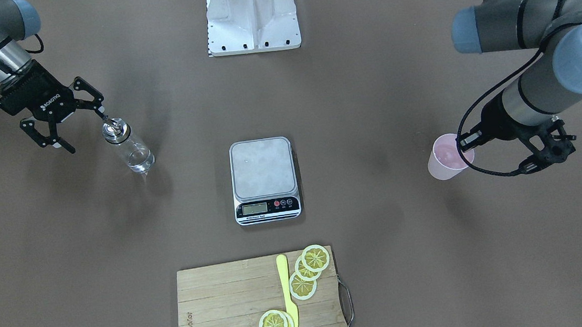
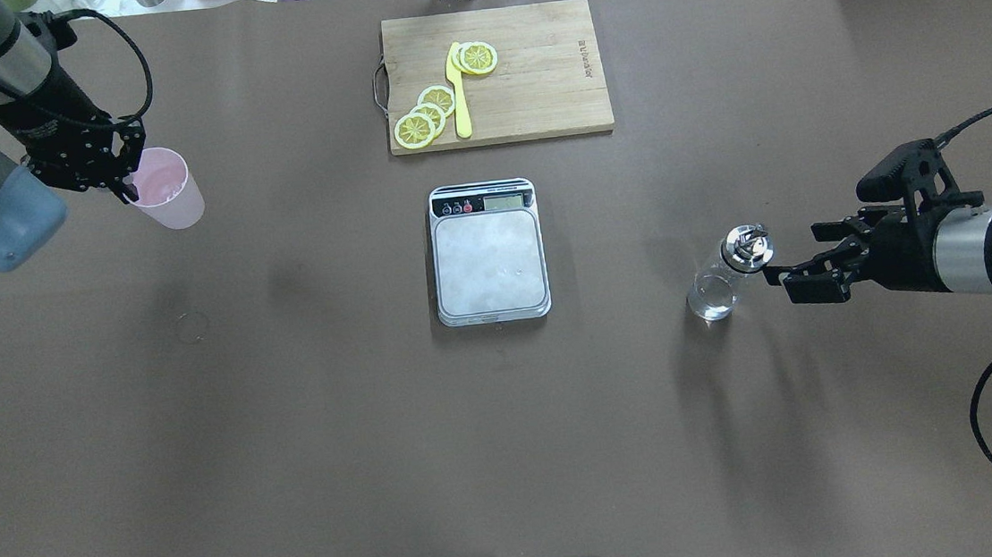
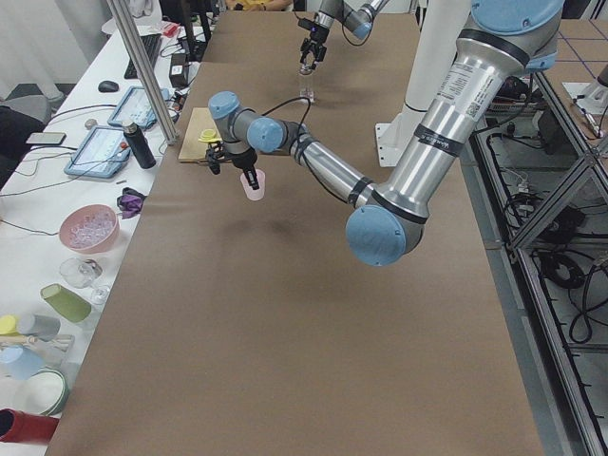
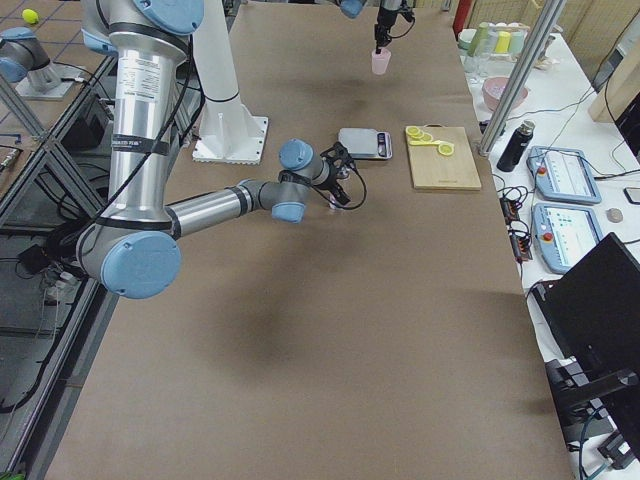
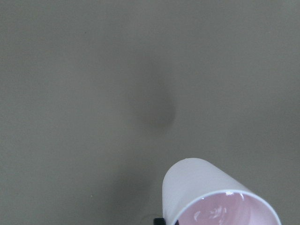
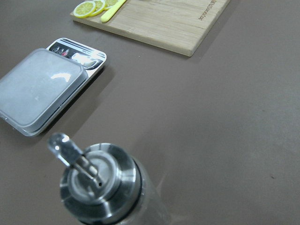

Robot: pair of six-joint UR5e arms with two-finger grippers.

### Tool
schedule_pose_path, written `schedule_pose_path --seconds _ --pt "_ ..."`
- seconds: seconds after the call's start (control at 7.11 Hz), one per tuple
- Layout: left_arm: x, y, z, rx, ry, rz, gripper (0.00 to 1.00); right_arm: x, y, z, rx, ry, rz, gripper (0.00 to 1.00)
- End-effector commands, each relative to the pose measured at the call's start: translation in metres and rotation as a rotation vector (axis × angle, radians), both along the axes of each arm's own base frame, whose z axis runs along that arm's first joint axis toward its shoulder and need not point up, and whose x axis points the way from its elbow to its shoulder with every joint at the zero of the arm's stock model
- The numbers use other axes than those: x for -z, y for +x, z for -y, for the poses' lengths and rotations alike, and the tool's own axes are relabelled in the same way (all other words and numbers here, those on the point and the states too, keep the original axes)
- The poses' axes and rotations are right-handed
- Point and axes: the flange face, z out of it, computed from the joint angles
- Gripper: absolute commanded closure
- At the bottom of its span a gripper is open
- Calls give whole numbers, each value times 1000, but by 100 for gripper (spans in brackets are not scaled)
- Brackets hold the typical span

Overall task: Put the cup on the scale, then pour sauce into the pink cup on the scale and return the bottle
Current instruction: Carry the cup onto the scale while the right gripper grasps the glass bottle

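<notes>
Board lies at frame bottom on the worktop; the scale sits dead centre. Bottle stands upper left, with the right pincer spread apart just beside its cap — not gripping. Cup hangs mid-right, off the worktop, the left pincer clamped on its rim. Step one is in hand — next, carry the cup over the platform, set it upright and let go.
</notes>
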Motion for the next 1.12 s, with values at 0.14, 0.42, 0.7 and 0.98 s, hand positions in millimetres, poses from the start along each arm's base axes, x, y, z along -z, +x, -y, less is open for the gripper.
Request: schedule_pose_path --seconds 0.14,0.42,0.7,0.98 --pt "73 52 -9 46 -60 -43 100 2 -9 -4 11 0 7 0" --pt "111 87 -13 66 -100 -54 100 -1 -14 -12 20 2 26 0" --pt "142 113 -20 71 -124 -68 100 -13 -33 -22 -2 27 27 0" --pt "165 157 -21 78 -154 -41 100 -17 -41 -25 -19 53 25 0"
